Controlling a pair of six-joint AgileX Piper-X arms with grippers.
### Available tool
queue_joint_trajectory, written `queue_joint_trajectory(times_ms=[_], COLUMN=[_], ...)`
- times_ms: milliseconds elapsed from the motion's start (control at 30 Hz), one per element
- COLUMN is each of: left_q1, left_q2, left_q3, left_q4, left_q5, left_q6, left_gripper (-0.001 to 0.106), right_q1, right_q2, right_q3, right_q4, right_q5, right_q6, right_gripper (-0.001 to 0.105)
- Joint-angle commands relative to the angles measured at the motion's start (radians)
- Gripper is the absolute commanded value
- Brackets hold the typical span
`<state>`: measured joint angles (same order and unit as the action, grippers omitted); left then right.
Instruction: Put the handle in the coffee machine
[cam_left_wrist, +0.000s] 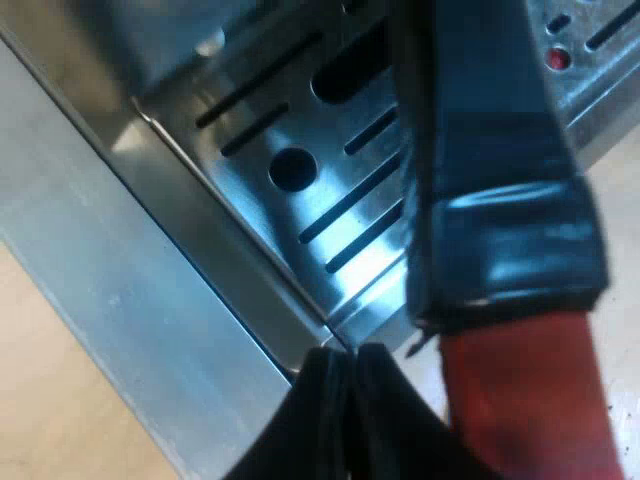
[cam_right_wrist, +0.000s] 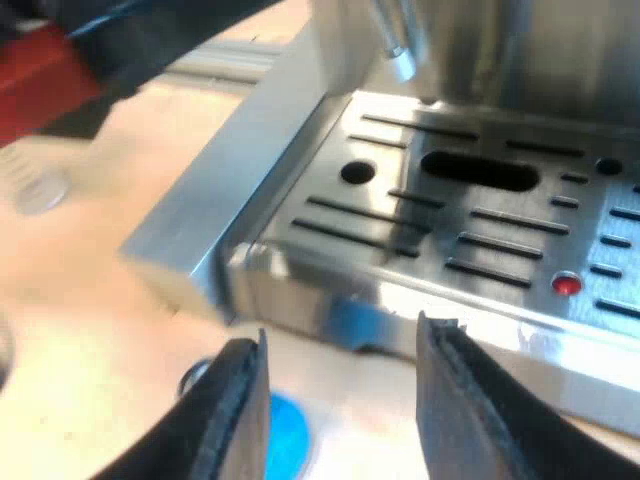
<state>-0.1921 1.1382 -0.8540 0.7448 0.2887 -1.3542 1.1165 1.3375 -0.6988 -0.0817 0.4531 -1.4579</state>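
The holder's dark handle (cam_left_wrist: 490, 130) runs over the espresso machine's slotted metal drip tray (cam_left_wrist: 330, 150), and its red end (cam_left_wrist: 530, 400) passes close beside my left gripper (cam_left_wrist: 350, 360). That gripper's two black fingers are pressed together with nothing between them, just off the tray's corner. My right gripper (cam_right_wrist: 342, 333) is open in front of the drip tray (cam_right_wrist: 420, 230), low over the table. A blue tamper (cam_right_wrist: 285, 445) lies under its fingers. Farther off, the handle's red end (cam_right_wrist: 40, 75) sticks out beyond the machine's side.
A grey metal rail (cam_right_wrist: 230, 200) runs along the machine's side on the light wooden table (cam_right_wrist: 80, 290). A metal steam wand (cam_right_wrist: 395, 50) hangs over the tray. A small red dot (cam_right_wrist: 566, 285) sits in the tray's grate.
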Motion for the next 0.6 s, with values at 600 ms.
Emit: queue_joint_trajectory(times_ms=[600], left_q1=[-0.203], left_q2=[-0.018], left_q3=[0.011], left_q4=[-0.005], left_q5=[0.019], left_q6=[-0.098], left_gripper=[0.000], right_q1=[0.017], right_q2=[-0.489], right_q3=[-0.003], right_q4=[0.393], right_q5=[-0.007], right_q6=[-0.003], right_gripper=[0.039])
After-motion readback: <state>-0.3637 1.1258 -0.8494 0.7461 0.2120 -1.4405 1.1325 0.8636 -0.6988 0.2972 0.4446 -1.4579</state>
